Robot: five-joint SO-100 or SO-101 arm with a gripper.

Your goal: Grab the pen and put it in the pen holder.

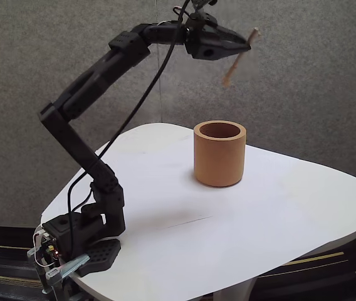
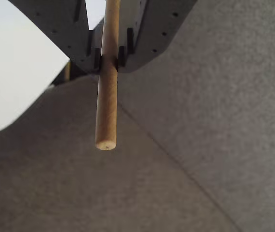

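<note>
High above the table, my black gripper [image 1: 247, 44] is shut on the pen [image 1: 235, 63], a thin tan wooden stick that hangs tilted, its lower end down and to the left. In the wrist view the pen [image 2: 107, 106] runs down from between the jaws, the gripper [image 2: 109, 58] clamped around it, and its blunt end points at the grey wall. The pen holder [image 1: 220, 153], a thick-walled orange-tan cup with a darker inside, stands upright on the white table [image 1: 278, 213], well below the pen and slightly left of it.
The arm's base [image 1: 81, 241] is clamped at the table's front-left corner. Grey carpeted walls [image 1: 316, 81] stand close behind the table. A black cable [image 1: 137, 106] hangs along the arm.
</note>
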